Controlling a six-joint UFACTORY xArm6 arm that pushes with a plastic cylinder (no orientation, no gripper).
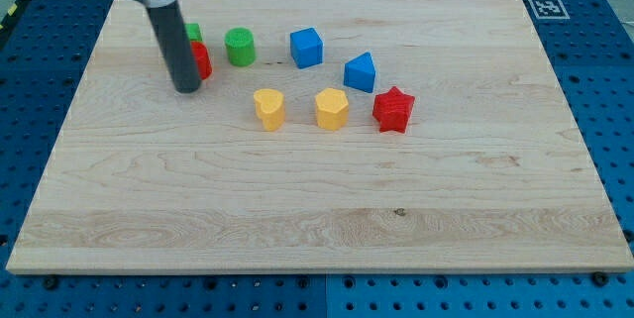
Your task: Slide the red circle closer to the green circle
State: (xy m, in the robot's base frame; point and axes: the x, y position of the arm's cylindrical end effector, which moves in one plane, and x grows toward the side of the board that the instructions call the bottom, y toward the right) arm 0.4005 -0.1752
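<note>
Wooden board [317, 199] on blue pegboard | red circle [201, 60] at view's upper left, half hidden behind rod | my tip [185, 88] touching its left side; no gripper fitted | green circle [239, 47] just right | step: pushing; next: continue rightward.

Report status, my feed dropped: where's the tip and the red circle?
My tip at the red circle's left edge, partly hiding it. Green circle just right, small gap. Nothing between them; another green block sits behind the red.
</note>
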